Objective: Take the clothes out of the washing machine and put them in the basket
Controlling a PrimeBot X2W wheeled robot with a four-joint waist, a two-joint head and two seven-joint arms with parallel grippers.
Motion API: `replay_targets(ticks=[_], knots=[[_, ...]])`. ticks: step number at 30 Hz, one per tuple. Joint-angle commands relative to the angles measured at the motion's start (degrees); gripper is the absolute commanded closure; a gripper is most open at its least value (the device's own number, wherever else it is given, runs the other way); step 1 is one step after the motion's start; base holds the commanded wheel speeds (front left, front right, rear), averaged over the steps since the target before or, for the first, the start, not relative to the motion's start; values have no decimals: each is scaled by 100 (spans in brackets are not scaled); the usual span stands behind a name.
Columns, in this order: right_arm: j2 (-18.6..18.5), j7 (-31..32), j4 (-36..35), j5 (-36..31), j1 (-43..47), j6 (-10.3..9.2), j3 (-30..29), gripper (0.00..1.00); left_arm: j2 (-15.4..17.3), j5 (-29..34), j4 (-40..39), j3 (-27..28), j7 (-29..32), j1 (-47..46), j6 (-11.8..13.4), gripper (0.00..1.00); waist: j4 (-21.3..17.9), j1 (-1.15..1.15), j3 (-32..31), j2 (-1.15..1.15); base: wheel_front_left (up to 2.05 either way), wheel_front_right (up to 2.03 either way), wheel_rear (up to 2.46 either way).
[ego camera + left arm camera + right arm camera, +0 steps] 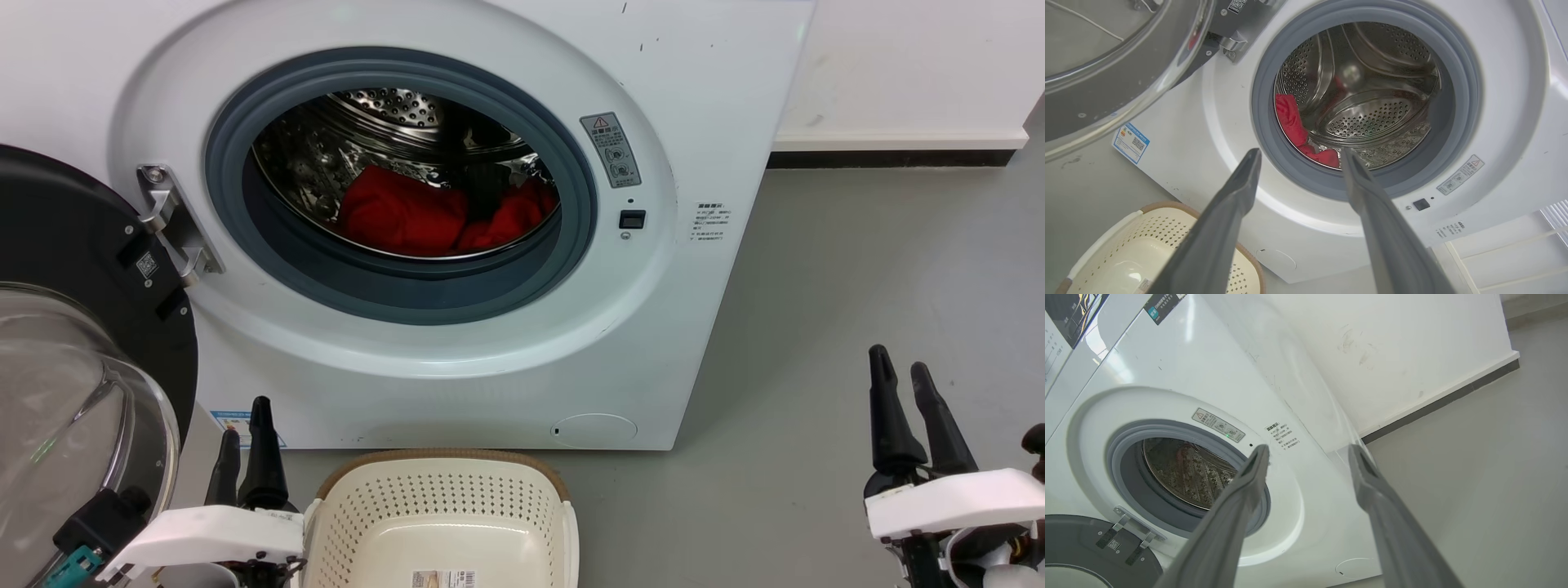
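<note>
OK, door hangs wide open at far left, black frame up, glass bowl bulging out below it. Left pincer sits low at lower left, between the door glass and the basket, just beside the basket's left wall. Its fingers point up toward the washer. The left wrist view shows them well spread with nothing between, so it is open and empty.

Basket is on the floor, right in front of the washer and below the grey door ring. Its bottom shows a barcode label.

Clothes lie in the drum at its low point: a bigger red heap left, a smaller one right, touching.

Right pincer is at lower right, over floor, well apart from washer and basket. In the right wrist view its fingers are also spread wide and hold nothing.

White wall with dark skirting is behind, at right.
</note>
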Motion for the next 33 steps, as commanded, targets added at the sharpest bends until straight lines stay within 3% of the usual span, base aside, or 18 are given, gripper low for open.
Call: replay_targets(ticks=[1,4,17,21,33], knots=[[-25,-71,-124,-308,17,0,74,0,19,95,-159,-44,-76,20,-40,0,6,-1,-1,0,0,0,0],[-26,-127,-192,-495,4,0,125,0,20,356,-261,-51,-130,60,-110,0,9,-1,0,0,0,0,0],[-26,-343,-428,-1547,62,0,214,0,68,1901,-612,-377,-351,137,33,0,19,-1,33,0,0,0,0],[-27,-403,-379,-1875,98,0,272,0,226,2351,-697,-699,-409,157,255,0,18,-1,37,0,0,0,0],[-26,-578,-459,-2744,110,0,346,0,498,2914,-832,-1295,-582,153,846,0,24,-1,67,0,0,0,0]])
